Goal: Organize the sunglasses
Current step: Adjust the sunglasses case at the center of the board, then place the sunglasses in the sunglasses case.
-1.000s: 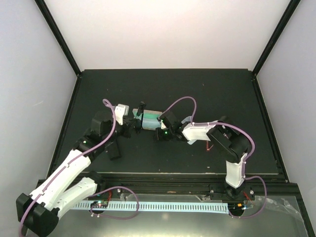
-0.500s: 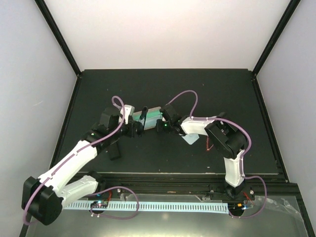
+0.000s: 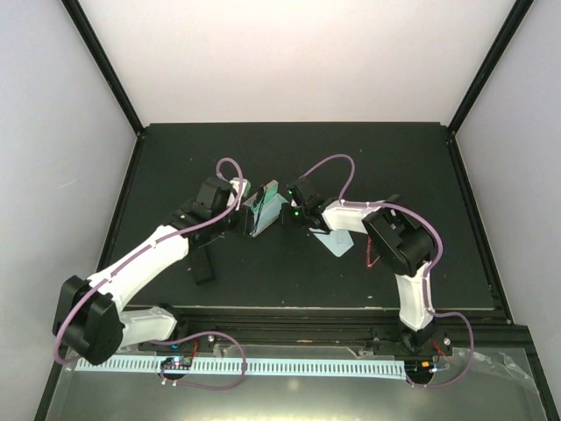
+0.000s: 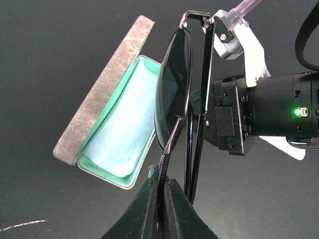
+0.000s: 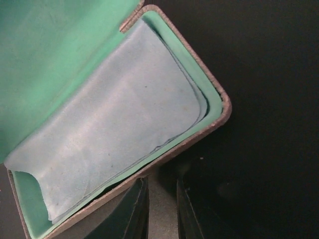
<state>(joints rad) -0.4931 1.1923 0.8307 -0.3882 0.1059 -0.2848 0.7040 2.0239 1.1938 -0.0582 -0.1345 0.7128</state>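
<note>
My left gripper point(image 4: 160, 174) is shut on one temple arm of the black sunglasses point(image 4: 172, 84), which stand upright on edge with the dark lens facing the case. Just left of them lies the open beige case point(image 4: 107, 84), lined green, with a light blue cloth point(image 4: 124, 129) inside. In the right wrist view the case point(image 5: 219, 114) fills the frame, and my right gripper point(image 5: 162, 199) is just outside its beige outer wall. From above, case point(image 3: 263, 209) and sunglasses point(image 3: 249, 213) sit between both grippers. The red sunglasses point(image 3: 372, 256) lie beside the right arm.
A black oblong case point(image 3: 203, 264) lies by the left arm. A second light blue cloth point(image 3: 338, 246) lies flat under the right forearm. The right arm's wrist point(image 4: 269, 112) is close beside the held sunglasses.
The left arm has swung right and forward, bringing the black sunglasses up against the case. The case has turned from lying crosswise to a diagonal, and the right gripper has moved with it.
</note>
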